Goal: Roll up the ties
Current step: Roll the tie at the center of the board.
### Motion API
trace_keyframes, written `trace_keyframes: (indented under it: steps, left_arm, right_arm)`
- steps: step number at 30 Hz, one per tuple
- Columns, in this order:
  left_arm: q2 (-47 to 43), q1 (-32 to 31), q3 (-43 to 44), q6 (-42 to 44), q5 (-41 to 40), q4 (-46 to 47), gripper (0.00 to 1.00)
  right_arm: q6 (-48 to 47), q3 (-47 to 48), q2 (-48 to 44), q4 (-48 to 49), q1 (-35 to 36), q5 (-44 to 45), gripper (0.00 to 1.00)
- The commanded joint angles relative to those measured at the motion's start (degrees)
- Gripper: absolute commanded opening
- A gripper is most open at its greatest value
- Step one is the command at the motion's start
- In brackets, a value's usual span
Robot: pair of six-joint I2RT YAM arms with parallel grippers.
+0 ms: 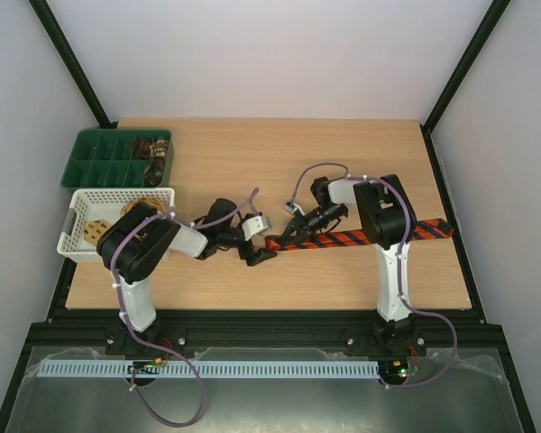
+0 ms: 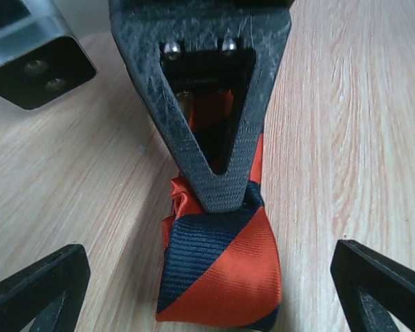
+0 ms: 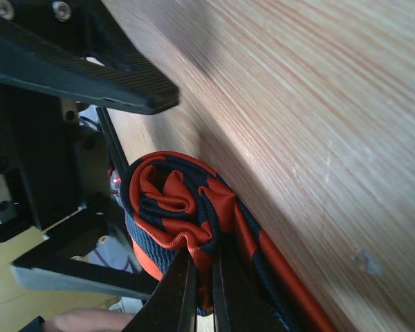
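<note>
**Striped tie: roll started at left end, most of the length still flat**

Red-and-black diagonal-striped fabric necktie lies flat on the light wooden table, centre-right in the top view. Its long axis runs left to right and rises slightly to the right. The free end points at the table's right edge. The left end is curled into a small loose coil, lying near frame centre.

Right gripper has its fingers pressed together on the coil's fabric and pinches it low against the table. Left gripper has its fingers wide apart. One finger sits on each side of the tie end, and neither touches it.

Judged step: early rolling, only the first turns made. The next move likely calls for turning the coil rightward along the tie. The left gripper would close in to steady the coil so it doesn't spring open at a regrip.

Further out, at upper left in the top view, a green plastic compartment tray holds a brown patterned rolled tie. Just below it, a white lattice plastic basket holds tan ties.
</note>
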Motion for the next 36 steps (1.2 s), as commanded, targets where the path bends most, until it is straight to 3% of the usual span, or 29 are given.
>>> trace_keyframes:
  steps: [1,6,11,13,16,19,23,28,36]
  left_arm:
    - [3.08,-1.74,-0.91,4.76,-0.25,7.65,0.97]
    - [6.43,-3.08,0.57,6.59,-1.61,8.02,0.80]
    - [7.46,-3.61,2.13,12.06,-2.78,3.76,0.44]
    - [6.83,-3.90,2.56,13.85,-4.62,0.36,0.31]
    - [5.23,-3.79,2.23,15.29,-6.25,-4.37,0.24]
    - [4.66,-3.66,2.06,15.97,-7.52,-9.38,0.22]
    - [4.25,-3.66,2.04,14.95,-9.09,-11.54,0.22]
    - [4.46,-3.68,2.65,13.81,-9.76,-12.15,0.25]
    - [2.36,-1.94,0.76,9.09,-4.30,-7.87,0.64]
  right_arm:
    - [-0.04,-2.44,5.54,-1.06,1.11,15.01,0.01]
    - [0.41,-2.42,5.43,-0.98,1.12,14.91,0.01]
    - [0.79,-1.96,4.84,-1.02,1.13,15.13,0.03]
    - [0.72,-1.31,4.21,-1.49,1.06,15.56,0.06]
    - [0.69,-0.80,1.81,-2.21,0.76,16.09,0.16]
    - [0.68,-0.24,-1.96,-3.42,0.71,15.82,0.28]
    - [1.78,-0.25,-5.39,-4.62,0.81,13.42,0.29]
    - [1.12,-0.37,-4.64,-5.35,1.10,11.44,0.03]
    - [2.76,-0.43,-2.33,-1.98,1.14,14.03,0.01]
